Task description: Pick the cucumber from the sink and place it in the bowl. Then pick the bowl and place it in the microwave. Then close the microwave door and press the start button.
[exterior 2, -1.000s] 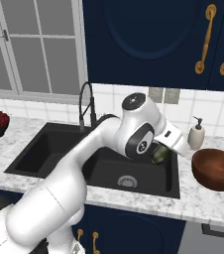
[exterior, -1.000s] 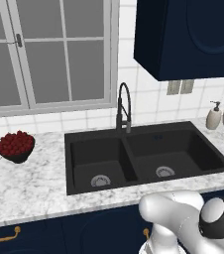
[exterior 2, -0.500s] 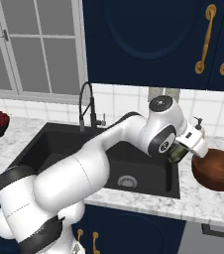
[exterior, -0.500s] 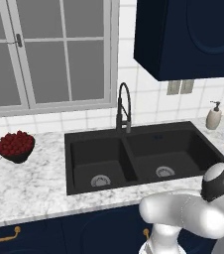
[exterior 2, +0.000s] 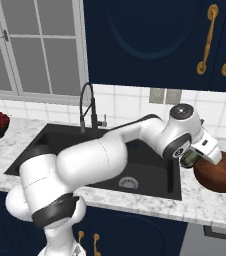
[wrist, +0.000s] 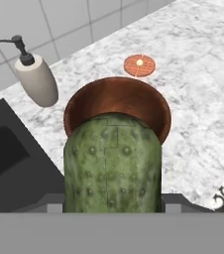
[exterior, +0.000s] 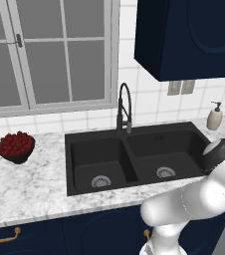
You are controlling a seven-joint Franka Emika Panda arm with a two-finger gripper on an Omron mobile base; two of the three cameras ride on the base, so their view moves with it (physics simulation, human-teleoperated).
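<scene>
Left of the bowl, the sink (exterior 2: 110, 160) lies bare of the vegetable. The gripper (exterior 2: 197, 157) pinches the cucumber (wrist: 113, 163), held up off the counter (exterior 2: 205, 205) at the bowl's left rim. Its long axis points straight at the bowl (wrist: 118, 106), which sits just beyond it, right of the soap bottle (wrist: 36, 79). The drop looks to need only a short carry rightward over the rim.

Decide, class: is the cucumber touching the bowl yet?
Cannot tell. In the hand view the cucumber overlaps the near rim of the bowl, hiding any gap. In the right base view the gripper hangs at the rim.
</scene>
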